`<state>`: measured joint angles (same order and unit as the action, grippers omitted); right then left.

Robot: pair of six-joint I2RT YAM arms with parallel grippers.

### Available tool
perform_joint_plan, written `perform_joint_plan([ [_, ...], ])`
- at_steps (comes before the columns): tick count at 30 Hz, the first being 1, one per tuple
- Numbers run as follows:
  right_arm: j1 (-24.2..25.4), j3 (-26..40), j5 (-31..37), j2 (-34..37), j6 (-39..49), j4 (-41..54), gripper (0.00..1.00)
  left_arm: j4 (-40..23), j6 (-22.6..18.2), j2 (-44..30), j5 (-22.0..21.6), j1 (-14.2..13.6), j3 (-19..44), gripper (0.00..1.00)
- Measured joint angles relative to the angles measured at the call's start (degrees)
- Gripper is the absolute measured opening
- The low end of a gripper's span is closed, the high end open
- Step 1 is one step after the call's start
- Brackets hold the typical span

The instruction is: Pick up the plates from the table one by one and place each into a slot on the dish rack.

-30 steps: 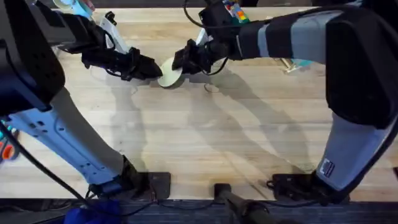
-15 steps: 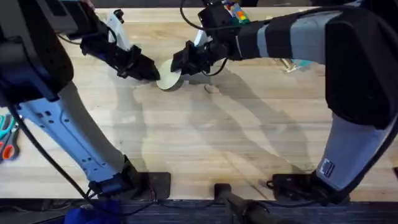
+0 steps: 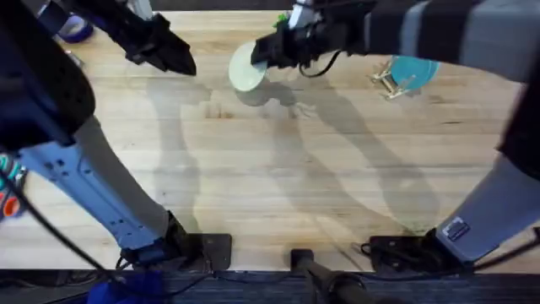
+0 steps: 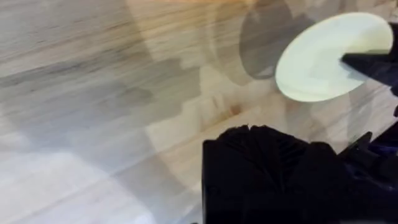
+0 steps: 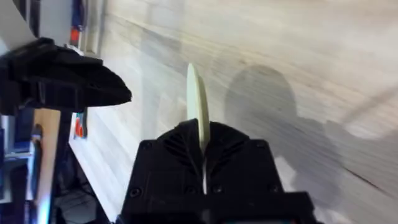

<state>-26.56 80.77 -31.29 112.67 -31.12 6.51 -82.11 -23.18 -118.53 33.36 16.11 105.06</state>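
The desk (image 3: 278, 194) carries the dish rack (image 3: 386, 80), which already holds the teal plate (image 3: 413, 71). The right gripper (image 3: 268, 52), fingers clamped on the cream plate (image 3: 247, 67), has lifted it off the desk. The left gripper (image 3: 173, 57), fingers together, has withdrawn, leaving transfer to a rack slot.

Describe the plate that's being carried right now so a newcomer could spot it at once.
Start at the far edge of the table, near the middle. There the right hand is shut on a small round cream plate, lifted clear of the wood with its shadow below. It is pale yellow and held in the air, while the teal plate stands in the dish rack farther right.
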Motion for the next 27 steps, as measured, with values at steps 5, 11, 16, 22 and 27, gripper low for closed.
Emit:
perform_joint_plan([
  [5, 0.78, 0.0, 0.02, -5.33, 6.07, 5.27, 0.029, -1.8, -0.41, 8.71, -0.17, -1.26, 0.04, 0.04],
  [11, 1.3, 0.0, 0.27, -9.88, 13.85, 11.27, 0.029, -4.49, -0.45, 18.69, -0.16, -2.32, 0.24, 0.04],
  [16, 2.65, 0.0, 1.14, -14.13, 19.21, 15.13, 0.029, -6.67, -0.45, 25.37, -0.4, -2.31, 0.55, 0.04],
  [22, 4.57, 0.0, 7.68, -20.89, 28.21, 22.03, 0.029, -9.5, -0.41, 32.7, -1.78, -2.33, 0.55, 0.04],
  [27, 5.36, 0.0, 14.62, -26.92, 36.84, 28.46, 0.029, -12.21, -0.36, 37.26, -4.73, -2.31, 0.61, 0.04],
])
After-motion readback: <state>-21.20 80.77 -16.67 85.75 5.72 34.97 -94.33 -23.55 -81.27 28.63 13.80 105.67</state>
